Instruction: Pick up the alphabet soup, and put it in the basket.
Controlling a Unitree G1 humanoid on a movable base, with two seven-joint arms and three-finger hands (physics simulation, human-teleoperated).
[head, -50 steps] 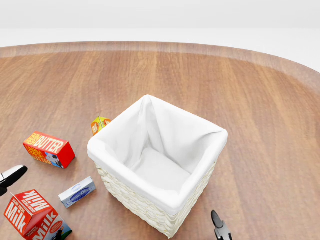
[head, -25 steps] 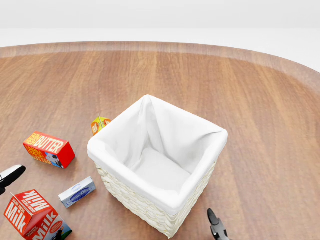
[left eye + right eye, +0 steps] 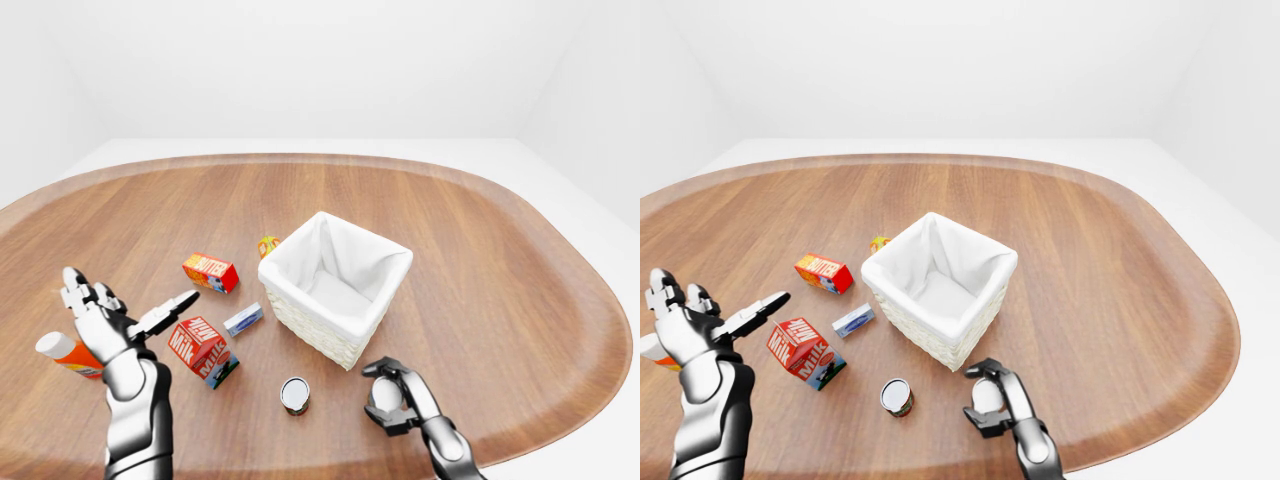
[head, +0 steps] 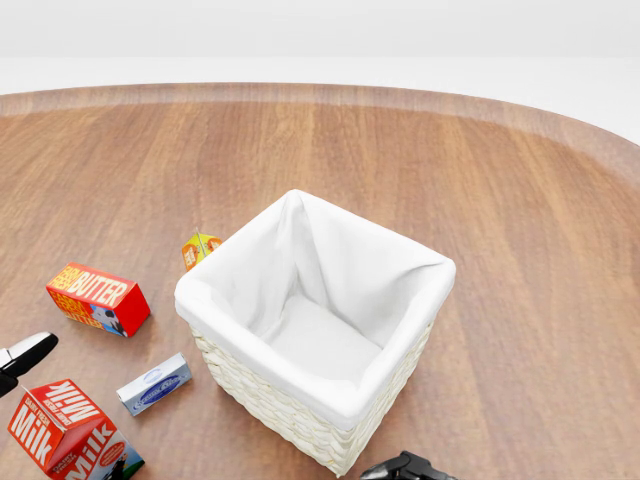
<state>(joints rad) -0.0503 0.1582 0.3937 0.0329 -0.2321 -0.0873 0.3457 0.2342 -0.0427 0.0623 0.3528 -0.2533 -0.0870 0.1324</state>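
We log the alphabet soup (image 3: pixel 295 395) as a short can with a bright silver lid ringed in dark, and a glimpse of red and green label down its side. It stands upright on the wooden counter (image 3: pixel 500 290), long axis vertical, lid facing up.

The can sits just left of the right hand (image 3: pixel 392 398) in the left-eye view, a clear gap between them, nothing touching it. The right hand's fingers (image 3: pixel 412 383) curl inward around empty space; they grasp nothing. We note the basket (image 3: pixel 335 330), white-lined wicker, just above that hand and above-right of the can.

The left hand (image 3: pixel 100 320) is raised well to the left of the can, fingers spread and released. Between it and the can lies the milk carton (image 3: pixel 200 350). The butter box (image 3: pixel 210 271) and a small blue-grey box (image 3: pixel 243 319) lie nearer the basket.
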